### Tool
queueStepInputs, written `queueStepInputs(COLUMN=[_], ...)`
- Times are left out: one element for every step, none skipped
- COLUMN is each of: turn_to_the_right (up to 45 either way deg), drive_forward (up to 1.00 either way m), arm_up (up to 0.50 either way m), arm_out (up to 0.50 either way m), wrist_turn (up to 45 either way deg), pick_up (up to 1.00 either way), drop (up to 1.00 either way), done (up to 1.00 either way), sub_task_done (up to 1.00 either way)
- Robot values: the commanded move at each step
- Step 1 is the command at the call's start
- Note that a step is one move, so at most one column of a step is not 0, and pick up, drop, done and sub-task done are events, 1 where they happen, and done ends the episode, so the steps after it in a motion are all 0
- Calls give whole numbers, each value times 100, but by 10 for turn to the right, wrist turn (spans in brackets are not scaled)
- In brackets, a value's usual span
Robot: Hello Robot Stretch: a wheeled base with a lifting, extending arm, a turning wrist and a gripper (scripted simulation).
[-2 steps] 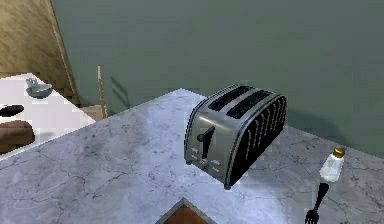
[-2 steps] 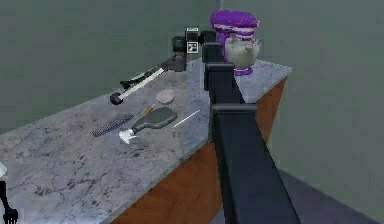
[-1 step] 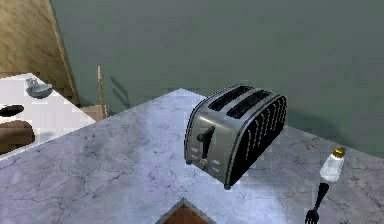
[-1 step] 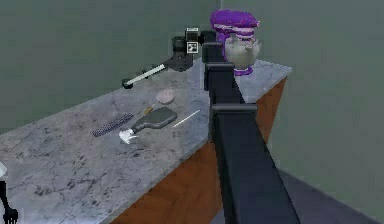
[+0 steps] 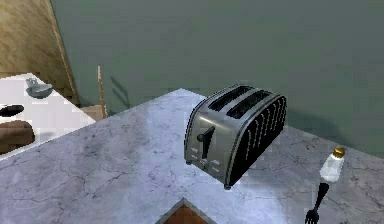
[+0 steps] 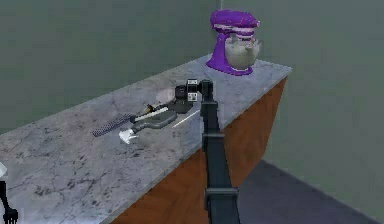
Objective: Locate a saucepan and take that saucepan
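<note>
On the marble counter (image 6: 70,160) in the arm side view lies a silvery thing (image 6: 150,121) with a long dark handle (image 6: 108,128); its shape is too small to name. The dark arm (image 6: 215,160) rises from the bottom edge, and my gripper (image 6: 160,112) is at that thing. I cannot tell whether the gripper holds anything. A small white bit (image 6: 126,137) lies beside the handle. In the forward view a grey bowl-like vessel (image 5: 38,88) sits on a white table (image 5: 55,115) at the left.
A black-and-steel toaster (image 5: 235,130) stands on the marble counter (image 5: 110,160), with a shaker (image 5: 332,165) and a dark fork (image 5: 314,208) to its right. A purple stand mixer (image 6: 235,45) stands at the counter's far end. The counter edge drops to the floor (image 6: 310,195).
</note>
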Motion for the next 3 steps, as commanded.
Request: queueStepInputs(turn_to_the_right=[0, 0, 0], drive_forward=[0, 0, 0], arm_up=[0, 10, 0], arm_out=[0, 0, 0], wrist_turn=[0, 0, 0], pick_up=[100, 0, 0], drop=[0, 0, 0], done=[0, 0, 100], sub_task_done=[0, 0, 0])
